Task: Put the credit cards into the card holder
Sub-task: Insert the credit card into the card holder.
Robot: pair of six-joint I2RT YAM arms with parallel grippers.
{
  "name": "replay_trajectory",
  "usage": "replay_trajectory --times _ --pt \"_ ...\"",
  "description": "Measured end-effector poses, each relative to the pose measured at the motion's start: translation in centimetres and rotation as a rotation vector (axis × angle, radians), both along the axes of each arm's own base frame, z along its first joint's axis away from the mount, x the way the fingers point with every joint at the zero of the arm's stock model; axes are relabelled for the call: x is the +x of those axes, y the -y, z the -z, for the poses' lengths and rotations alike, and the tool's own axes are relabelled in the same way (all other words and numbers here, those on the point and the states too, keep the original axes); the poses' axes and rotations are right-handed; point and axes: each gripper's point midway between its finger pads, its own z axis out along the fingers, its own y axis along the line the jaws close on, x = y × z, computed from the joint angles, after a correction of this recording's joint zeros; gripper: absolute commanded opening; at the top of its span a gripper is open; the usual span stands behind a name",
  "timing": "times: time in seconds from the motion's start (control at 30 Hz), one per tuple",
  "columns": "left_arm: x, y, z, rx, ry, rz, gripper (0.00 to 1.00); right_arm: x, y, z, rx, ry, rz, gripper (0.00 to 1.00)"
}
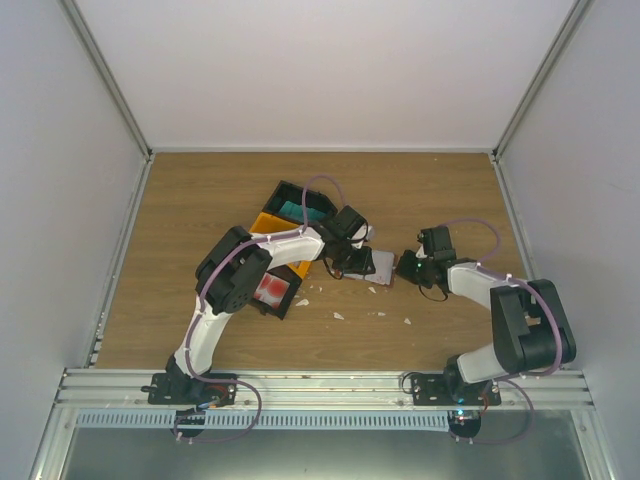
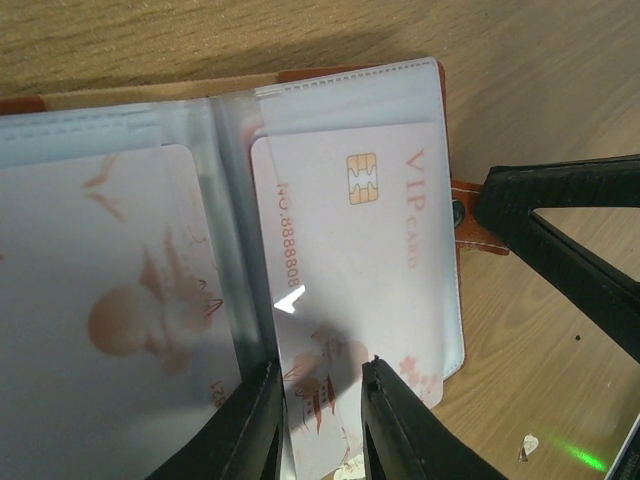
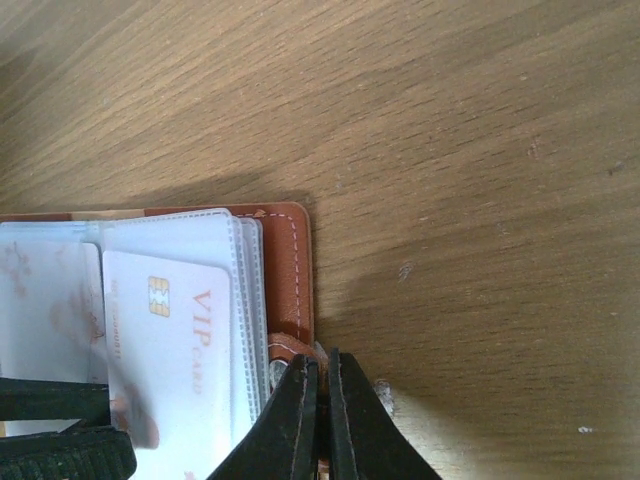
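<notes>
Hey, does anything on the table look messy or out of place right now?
Yes: small pale scraps lie scattered on the wooden table just on the near side of the open card holder, like torn litter. The VIP card also sticks out past its clear sleeve.

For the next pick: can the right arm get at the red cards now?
Probably not: the left arm hangs over their bin, and the right end effector grips the card holder.

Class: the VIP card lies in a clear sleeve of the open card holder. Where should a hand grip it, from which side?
Pinch the VIP card by its faces at the short end far from the chip, coming along its length. The chip end and long edges sit inside the sleeve of the card holder; only that end seems free.
</notes>
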Motion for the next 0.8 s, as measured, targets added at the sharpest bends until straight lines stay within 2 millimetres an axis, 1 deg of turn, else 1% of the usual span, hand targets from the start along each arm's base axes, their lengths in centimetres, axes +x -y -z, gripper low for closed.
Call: replay_trajectory --times 0.27,0.5,0.63,0.8 --pt "-0.1 0.3 -0.3 -0.018 0.005 0.014 0.44 -0.2 0.1 -0.5 -0.009 -0.024 -0.007 0.01" --pt "0.0 0.2 -1.0 -0.017 0.022 0.025 0.63 -0.4 0.1 -0.8 -0.018 -0.036 -0.022 0.01" --pt "-0.1 -0.1 -1.6 -0.005 0.031 0.027 0.69 -0.5 0.0 -0.7 -0.02 -0.04 -0.028 0.0" --pt "-0.1 -0.8 -2.3 0.014 0.039 0.021 0.73 -0.6 0.2 -0.6 -0.029 -0.044 -0.025 0.0"
